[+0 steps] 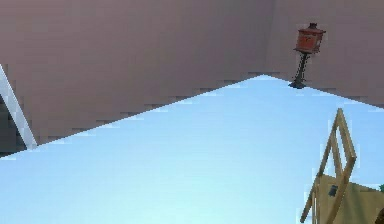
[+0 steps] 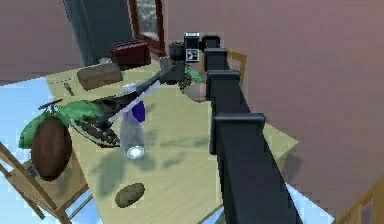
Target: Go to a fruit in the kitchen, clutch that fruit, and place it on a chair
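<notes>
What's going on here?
A robot's dark square arm reaches over a light wooden table, its dark two-finger gripper toward the far side. Whether it holds anything cannot be told. On the table sit a brown oval lump, a clear glass and a brown loaf; a green plant in a brown pot is beside them.

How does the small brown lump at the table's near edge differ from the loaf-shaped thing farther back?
The brown lump is small and oval; the loaf-shaped thing is bigger and longer. The lump lies at the near edge; the loaf-shaped thing lies far out beside a dark red box. Both are brown and rest on the wooden table.
</notes>
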